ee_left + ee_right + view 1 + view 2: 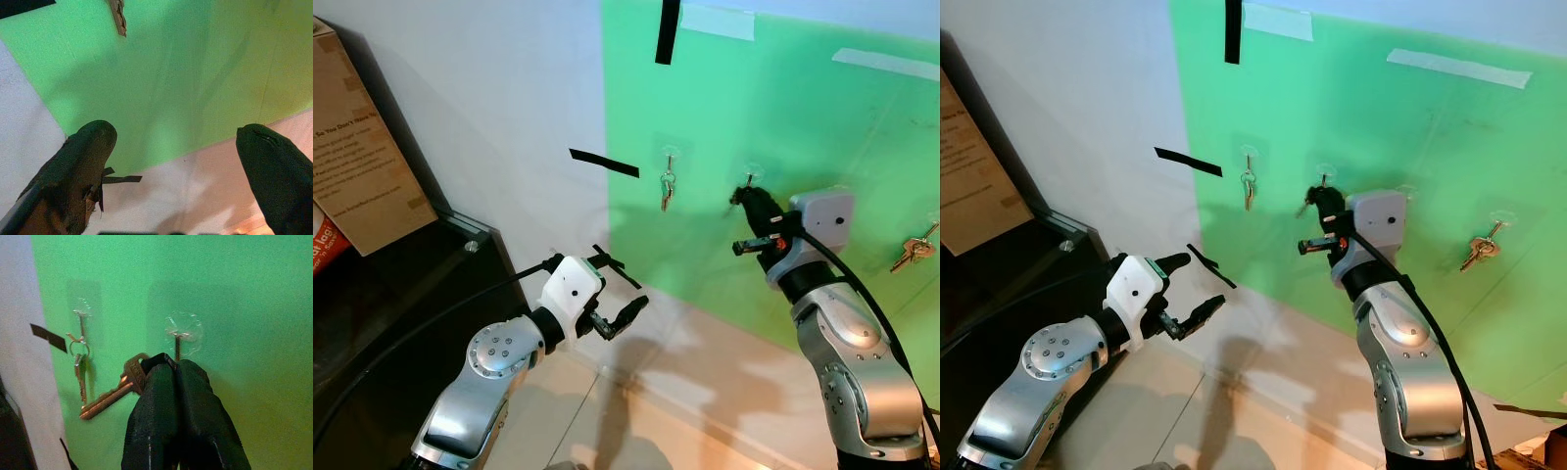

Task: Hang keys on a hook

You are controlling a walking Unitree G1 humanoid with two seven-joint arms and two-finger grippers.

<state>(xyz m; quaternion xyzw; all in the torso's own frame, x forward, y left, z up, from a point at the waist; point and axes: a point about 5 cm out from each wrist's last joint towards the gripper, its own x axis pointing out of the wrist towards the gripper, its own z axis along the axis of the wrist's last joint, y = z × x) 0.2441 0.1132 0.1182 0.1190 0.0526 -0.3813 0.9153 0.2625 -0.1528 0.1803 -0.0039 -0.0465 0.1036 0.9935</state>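
The green board (783, 127) on the wall carries clear hooks. The left hook (670, 155) holds a key (666, 189). The middle hook (179, 333) is just above a gripped brass key (110, 394). Far right, more keys (913, 253) hang.

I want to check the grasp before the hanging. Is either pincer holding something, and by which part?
The right pincer is shut on the brass key, gripping its head end near the ring, just below the clear hook. The left pincer is open and holds nothing.
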